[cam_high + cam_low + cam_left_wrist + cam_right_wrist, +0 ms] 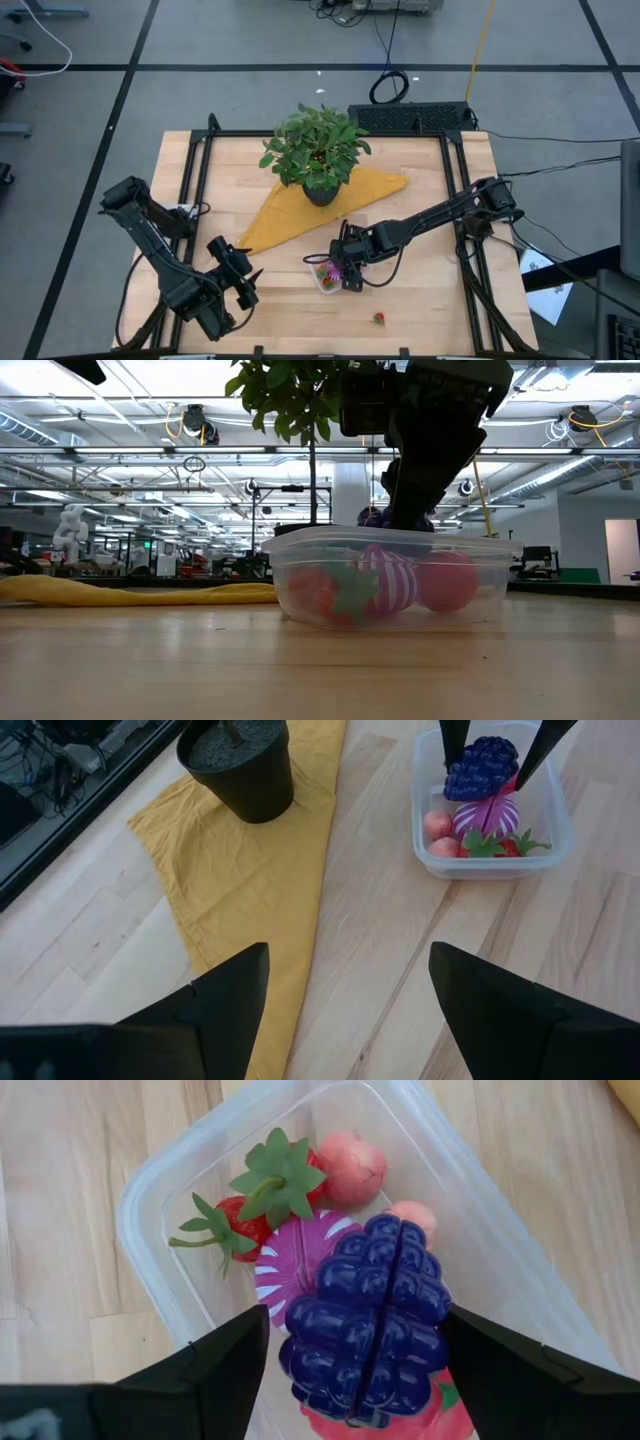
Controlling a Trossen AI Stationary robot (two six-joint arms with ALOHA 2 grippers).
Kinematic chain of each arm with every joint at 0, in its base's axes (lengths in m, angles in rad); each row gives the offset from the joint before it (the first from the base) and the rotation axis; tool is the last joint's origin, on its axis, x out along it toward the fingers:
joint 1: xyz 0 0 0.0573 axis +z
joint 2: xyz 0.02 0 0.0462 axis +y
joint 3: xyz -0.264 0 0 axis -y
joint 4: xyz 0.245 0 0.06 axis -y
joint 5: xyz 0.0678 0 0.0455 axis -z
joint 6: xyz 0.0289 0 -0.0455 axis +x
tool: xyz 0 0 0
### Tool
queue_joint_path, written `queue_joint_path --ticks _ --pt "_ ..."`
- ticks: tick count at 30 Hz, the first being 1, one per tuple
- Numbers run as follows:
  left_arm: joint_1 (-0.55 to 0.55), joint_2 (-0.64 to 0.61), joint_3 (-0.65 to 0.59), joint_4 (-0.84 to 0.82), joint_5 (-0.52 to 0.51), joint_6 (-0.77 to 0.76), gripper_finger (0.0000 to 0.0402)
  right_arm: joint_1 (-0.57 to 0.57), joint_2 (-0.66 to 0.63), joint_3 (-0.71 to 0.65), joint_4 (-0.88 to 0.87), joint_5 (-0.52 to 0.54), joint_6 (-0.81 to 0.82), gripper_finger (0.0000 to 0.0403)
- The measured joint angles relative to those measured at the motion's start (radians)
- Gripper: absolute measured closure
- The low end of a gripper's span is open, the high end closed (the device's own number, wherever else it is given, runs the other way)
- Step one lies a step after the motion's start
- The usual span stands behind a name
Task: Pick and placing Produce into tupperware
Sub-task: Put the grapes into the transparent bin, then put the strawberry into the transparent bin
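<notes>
Wooden table [420, 310], purple fruit [368, 1320] between right tool [355, 1355] fingers (over tupperware [150, 1230])

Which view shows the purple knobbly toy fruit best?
The right wrist view: the purple knobbly toy fruit fills the frame between the right gripper's fingers, above the clear plastic container. The left wrist view shows it smaller; the low view only a sliver; the high view barely shows it.

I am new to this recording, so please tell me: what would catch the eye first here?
The purple grape cluster sits between the right end effector's fingers, just above the clear container of toy fruit near the table's front. Behind it, a leafy potted plant stands on a yellow cloth.
</notes>
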Motion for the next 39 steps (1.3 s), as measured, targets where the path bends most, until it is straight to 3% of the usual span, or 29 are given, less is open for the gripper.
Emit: queue_joint_path --ticks 16,25,31,39 --pt "0.0 0.0 0.0 0.0 0.0 0.0 0.0123 0.0 -0.026 0.001 0.001 0.004 -0.03 0.0122" --pt "0.0 0.0 0.0 0.0 0.0 0.0 0.0123 0.011 -0.123 0.001 -0.003 0.06 -0.041 0.0122" --pt "0.0 0.0 0.0 0.0 0.0 0.0 0.0123 0.101 -0.209 0.001 -0.063 0.059 -0.008 0.0122" --pt "0.0 0.0 0.0 0.0 0.001 -0.001 0.0124 0.266 -0.224 0.001 -0.065 0.06 0.172 0.0122"
